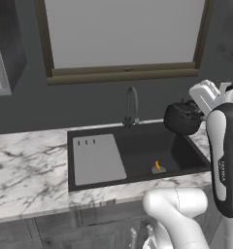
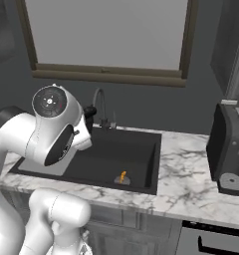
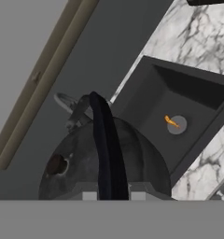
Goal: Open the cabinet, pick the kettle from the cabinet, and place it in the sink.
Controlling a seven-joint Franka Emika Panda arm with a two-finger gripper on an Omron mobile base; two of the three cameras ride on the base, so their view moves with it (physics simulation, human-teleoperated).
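Note:
The small round black kettle (image 1: 181,119) hangs in the air over the left part of the black sink (image 1: 138,153), well above its rim. My gripper (image 1: 196,112) reaches in from the right and is shut on the kettle's arched handle. In the hand view the kettle (image 3: 81,163) sits right under the hand, its handle running up between my gripper (image 3: 114,195) fingers, with the sink (image 3: 179,93) basin below. A dark grey cabinet (image 1: 9,44) stands at the upper left, its handle out of view. The arm hides the left end of the sink (image 2: 136,149) in the right base view.
A curved faucet (image 1: 132,104) rises behind the basin. A grey drainboard (image 1: 98,158) covers the sink's left part. A small orange piece lies on the drain (image 1: 158,168). A dark coffee machine (image 2: 231,149) stands on the marble counter (image 1: 26,165), right of the sink.

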